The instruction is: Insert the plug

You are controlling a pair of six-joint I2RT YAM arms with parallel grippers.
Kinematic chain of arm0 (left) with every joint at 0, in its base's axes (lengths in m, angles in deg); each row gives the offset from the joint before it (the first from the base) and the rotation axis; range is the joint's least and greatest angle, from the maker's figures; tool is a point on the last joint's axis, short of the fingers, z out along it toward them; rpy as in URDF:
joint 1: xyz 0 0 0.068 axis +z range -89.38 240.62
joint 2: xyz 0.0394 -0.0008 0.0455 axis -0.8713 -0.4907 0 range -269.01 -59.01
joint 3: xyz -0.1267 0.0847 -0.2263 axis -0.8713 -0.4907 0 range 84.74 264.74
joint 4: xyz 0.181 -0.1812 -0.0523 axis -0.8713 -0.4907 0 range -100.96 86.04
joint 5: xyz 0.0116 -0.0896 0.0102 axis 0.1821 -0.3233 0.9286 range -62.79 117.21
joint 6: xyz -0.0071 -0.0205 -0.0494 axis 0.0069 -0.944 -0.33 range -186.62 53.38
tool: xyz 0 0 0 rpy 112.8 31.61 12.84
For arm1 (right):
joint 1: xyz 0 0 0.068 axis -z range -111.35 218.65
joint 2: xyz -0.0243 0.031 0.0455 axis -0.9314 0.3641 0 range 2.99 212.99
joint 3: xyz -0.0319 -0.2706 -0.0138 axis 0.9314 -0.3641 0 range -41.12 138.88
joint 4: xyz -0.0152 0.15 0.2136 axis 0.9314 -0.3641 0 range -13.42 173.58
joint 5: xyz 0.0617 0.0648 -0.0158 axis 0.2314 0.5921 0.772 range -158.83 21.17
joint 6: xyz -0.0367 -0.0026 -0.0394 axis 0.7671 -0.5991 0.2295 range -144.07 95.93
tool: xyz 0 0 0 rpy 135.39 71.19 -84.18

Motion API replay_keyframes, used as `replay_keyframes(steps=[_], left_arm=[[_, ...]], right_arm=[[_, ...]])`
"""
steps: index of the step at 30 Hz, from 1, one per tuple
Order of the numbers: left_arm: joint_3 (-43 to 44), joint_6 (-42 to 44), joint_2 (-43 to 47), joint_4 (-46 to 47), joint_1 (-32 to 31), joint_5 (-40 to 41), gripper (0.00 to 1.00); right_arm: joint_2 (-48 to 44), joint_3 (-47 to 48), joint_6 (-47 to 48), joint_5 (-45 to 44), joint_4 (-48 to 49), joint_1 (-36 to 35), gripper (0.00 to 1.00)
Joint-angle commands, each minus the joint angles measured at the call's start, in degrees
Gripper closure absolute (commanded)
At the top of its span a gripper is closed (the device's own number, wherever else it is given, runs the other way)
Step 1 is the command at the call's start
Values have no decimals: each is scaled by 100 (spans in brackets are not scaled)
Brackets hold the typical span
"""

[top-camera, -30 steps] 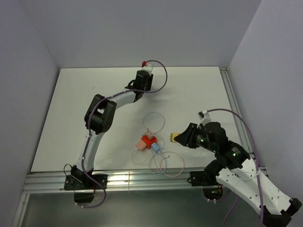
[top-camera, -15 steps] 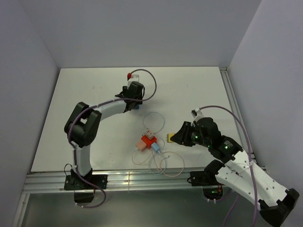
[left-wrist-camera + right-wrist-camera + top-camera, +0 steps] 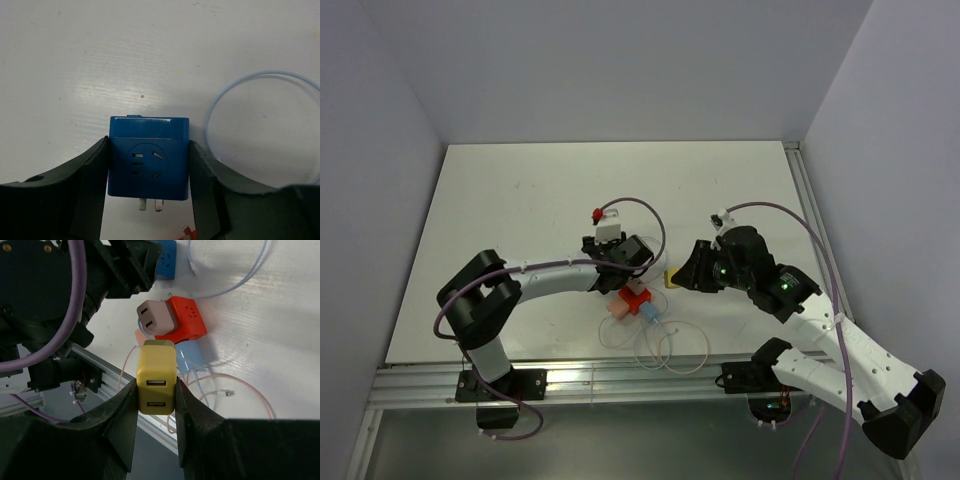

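Left arm: I have swung it back from the far edge of the table (image 3: 500,190) to the middle.
Left gripper (image 3: 623,266): it was well apart from the red cube (image 3: 637,296) and is now just behind it, bringing the blue adapter (image 3: 148,155) pinched between my fingers (image 3: 92,170).
Left elbow: it has dropped toward the near left corner.
Right gripper (image 3: 678,277): I have moved it forward and left.
Yellow charger (image 3: 671,276): carried along, now closer to the red cube.
My two claws: earlier well apart, now near each other.
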Motion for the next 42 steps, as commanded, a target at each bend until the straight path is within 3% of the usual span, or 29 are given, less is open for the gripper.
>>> replay_keyframes(steps=[1, 2, 5, 10, 16, 23, 32, 38, 42], left_arm=[[-561, -744, -4, -606, 20, -701, 60], [-614, -735, 83, -544, 20, -675, 27], [-580, -726, 417, -622, 20, -544, 1], [-360, -471, 1067, -763, 20, -578, 0], [-254, 106, 2866, -781, 29, -411, 1], [-324, 469, 4283, -1018, 705, -1290, 0], [-509, -155, 5813, -1808, 1049, -202, 0], [-834, -260, 6254, -1967, 1040, -174, 0], [-1036, -94, 6447, -1845, 1049, -323, 0]], right_arm=[[92, 321, 169, -81, 162, 23, 100], [109, 321, 151, -107, 188, 23, 100], [197, 356, 151, -159, 206, 23, 100], [723, 812, 309, -484, 153, 23, 100], [1987, 2014, 432, -573, -14, 15, 100], [3790, 3597, 108, -748, -707, -485, 100], [6047, 6294, -490, -1109, -2008, -1268, 100], [7130, 7244, -1052, -1425, -2817, -1672, 100], [7360, 7344, -1430, -1855, -3117, -1822, 100]])
